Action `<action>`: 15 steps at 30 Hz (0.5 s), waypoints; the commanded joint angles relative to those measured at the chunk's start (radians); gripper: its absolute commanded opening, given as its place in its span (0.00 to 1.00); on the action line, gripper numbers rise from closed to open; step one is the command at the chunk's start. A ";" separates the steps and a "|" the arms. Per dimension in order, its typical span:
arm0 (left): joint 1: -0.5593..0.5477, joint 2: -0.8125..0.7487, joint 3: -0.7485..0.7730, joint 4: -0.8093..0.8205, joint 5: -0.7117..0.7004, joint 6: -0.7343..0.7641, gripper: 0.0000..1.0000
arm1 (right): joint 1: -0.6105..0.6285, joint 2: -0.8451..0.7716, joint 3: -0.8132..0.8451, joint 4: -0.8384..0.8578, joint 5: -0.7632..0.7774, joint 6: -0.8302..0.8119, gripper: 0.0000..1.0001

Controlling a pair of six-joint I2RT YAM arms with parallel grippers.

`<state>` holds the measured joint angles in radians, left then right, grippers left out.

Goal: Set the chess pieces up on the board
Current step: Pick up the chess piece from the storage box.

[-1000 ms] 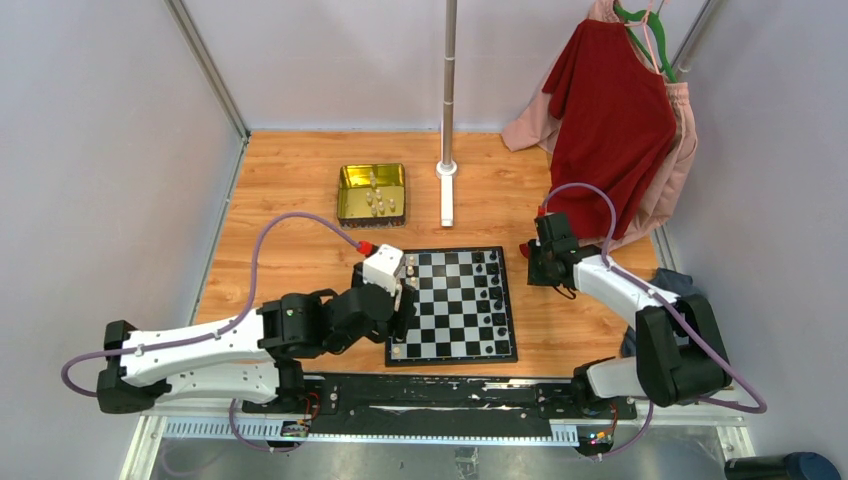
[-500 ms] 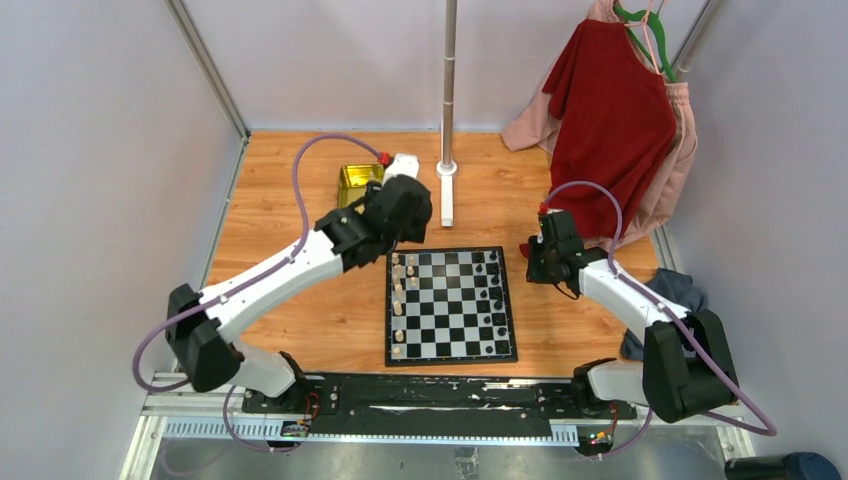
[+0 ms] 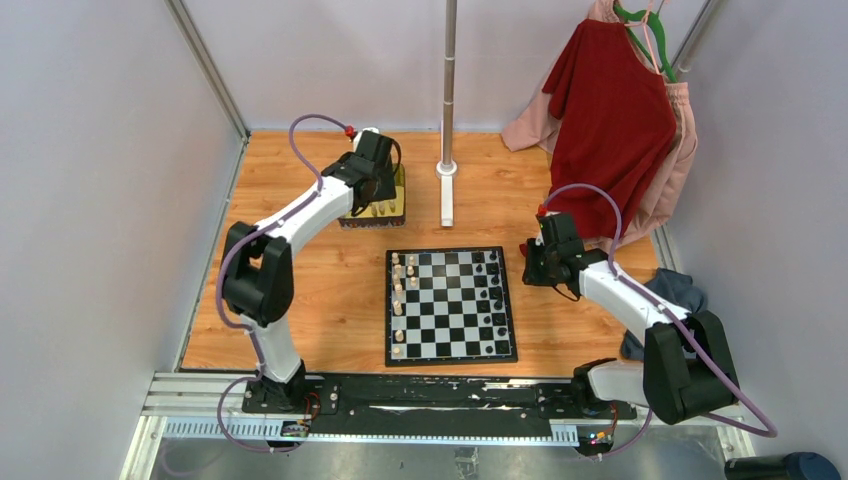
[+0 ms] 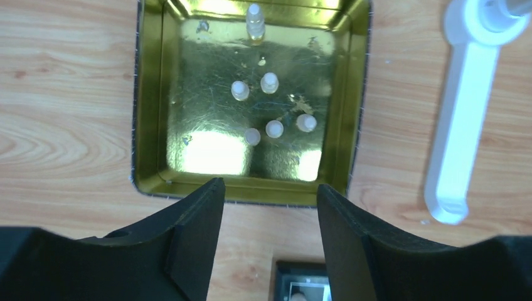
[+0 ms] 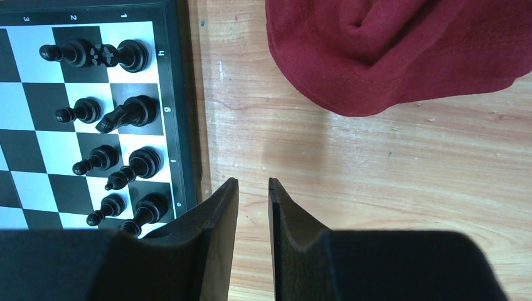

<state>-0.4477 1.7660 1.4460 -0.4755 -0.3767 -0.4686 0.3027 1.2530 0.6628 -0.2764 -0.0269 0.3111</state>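
Left gripper [image 4: 270,191] wide open, empty, above tin [image 4: 149,106]. Right gripper [image 5: 253,188] slightly parted, empty, beside board [image 5: 183,113].

The black-and-white checked board [image 3: 455,312] is laid flat near the middle of the table. Cream chess pieces [image 3: 398,283] are stood along its left edge and black pieces [image 5: 144,160] along its right edge. Six further cream pieces [image 4: 270,82] are stood upright in the gold tin [image 4: 147,94], far left of the board.

Left arm [image 3: 300,215] stretched toward far edge of table [image 3: 320,320]; left gripper [image 4: 270,188] pointing down, jaws wide apart, empty. Right arm [image 3: 625,295] bent; right gripper [image 5: 253,183] low, jaws barely parted, empty.
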 commanded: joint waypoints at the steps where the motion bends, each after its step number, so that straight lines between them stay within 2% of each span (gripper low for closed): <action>1: 0.051 0.094 0.043 0.054 0.053 -0.038 0.59 | 0.010 0.002 -0.018 -0.001 -0.026 0.013 0.29; 8: 0.131 0.189 0.067 0.123 0.085 -0.090 0.51 | 0.016 0.031 -0.022 0.015 -0.046 0.019 0.29; 15: 0.159 0.264 0.122 0.154 0.107 -0.082 0.47 | 0.016 0.059 -0.022 0.027 -0.055 0.025 0.29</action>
<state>-0.2947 1.9869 1.5169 -0.3683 -0.2947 -0.5503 0.3080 1.2938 0.6575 -0.2577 -0.0666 0.3225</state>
